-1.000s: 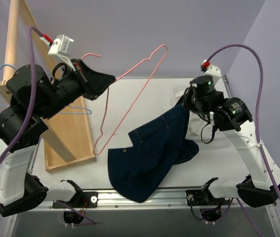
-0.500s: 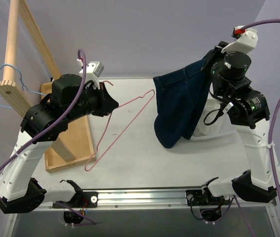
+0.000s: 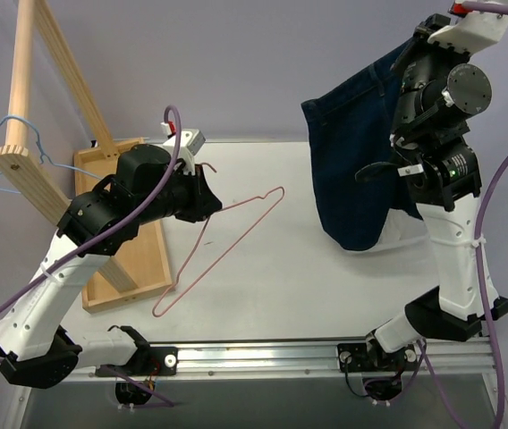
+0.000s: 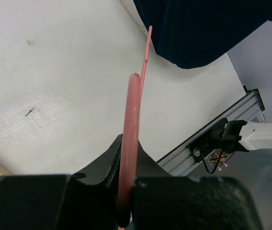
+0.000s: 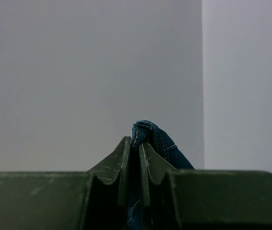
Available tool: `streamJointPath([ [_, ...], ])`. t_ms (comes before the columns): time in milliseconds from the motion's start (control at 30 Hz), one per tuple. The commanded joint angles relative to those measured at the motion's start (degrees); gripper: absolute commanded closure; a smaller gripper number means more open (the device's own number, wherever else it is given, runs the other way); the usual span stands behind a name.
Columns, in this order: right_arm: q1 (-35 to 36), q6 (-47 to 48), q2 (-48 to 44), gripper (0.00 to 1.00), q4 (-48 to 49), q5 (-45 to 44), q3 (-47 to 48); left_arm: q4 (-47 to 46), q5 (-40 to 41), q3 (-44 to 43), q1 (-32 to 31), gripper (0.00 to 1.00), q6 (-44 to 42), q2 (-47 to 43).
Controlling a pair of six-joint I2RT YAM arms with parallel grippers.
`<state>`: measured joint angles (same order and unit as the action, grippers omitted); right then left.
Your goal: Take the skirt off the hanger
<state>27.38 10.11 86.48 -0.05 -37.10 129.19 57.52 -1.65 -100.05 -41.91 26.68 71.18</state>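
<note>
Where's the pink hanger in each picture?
Top view: pink hanger mid-table, held by left pincer.
Left wrist: centre, rising from the pincer.
Right wrist: not in it.
Shared landmark: denim, right in top view, top right in left wrist, pinched in right wrist.

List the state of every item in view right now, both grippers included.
Left gripper: shut on the pink hanger.
Pink hanger: bare, held at its hook end, slanting down toward the table.
Right gripper: shut on the denim garment.
Denim garment: raised, hanging free.
Blue hanger: hooked on the wooden rack, bare.
White cloth: on the table, mostly hidden behind the denim.
</note>
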Motion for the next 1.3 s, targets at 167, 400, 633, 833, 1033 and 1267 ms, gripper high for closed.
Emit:
streamJointPath([
  [167, -2.9, 11.8, 4.7, 1.0, 15.5, -0.6, 7.9, -4.7, -1.9, 1.1, 0.1, 0.98, 0.7, -2.1],
  [400, -11.1, 9.8, 7.5, 1.0, 17.8, 2.1, 8.5, -4.2, -2.2, 1.4, 0.1, 0.98, 1.3, -2.8],
  [633, -18.8, 4.4, 10.8, 1.0, 17.8, 4.7, 12.5, -3.2, -2.0, 0.9, 0.2, 0.98, 0.7, -2.7],
  [833, -22.0, 1.1, 9.9, 1.0, 17.6, 6.9, 11.2, -3.5, -2.0, -0.1, 0.1, 0.98, 0.4, -1.9],
  [1033, -24.3, -3.3, 9.6, 1.0, 15.8, 10.1, 10.1, -3.6, -2.6, -0.3, 0.2, 0.98, 0.3, -1.2],
  [1267, -23.8, -13.1, 3.7, 1.0, 12.7, 16.8, -1.5, -4.3, -2.2, 1.3, 0.2, 0.98, 0.8, -2.1],
])
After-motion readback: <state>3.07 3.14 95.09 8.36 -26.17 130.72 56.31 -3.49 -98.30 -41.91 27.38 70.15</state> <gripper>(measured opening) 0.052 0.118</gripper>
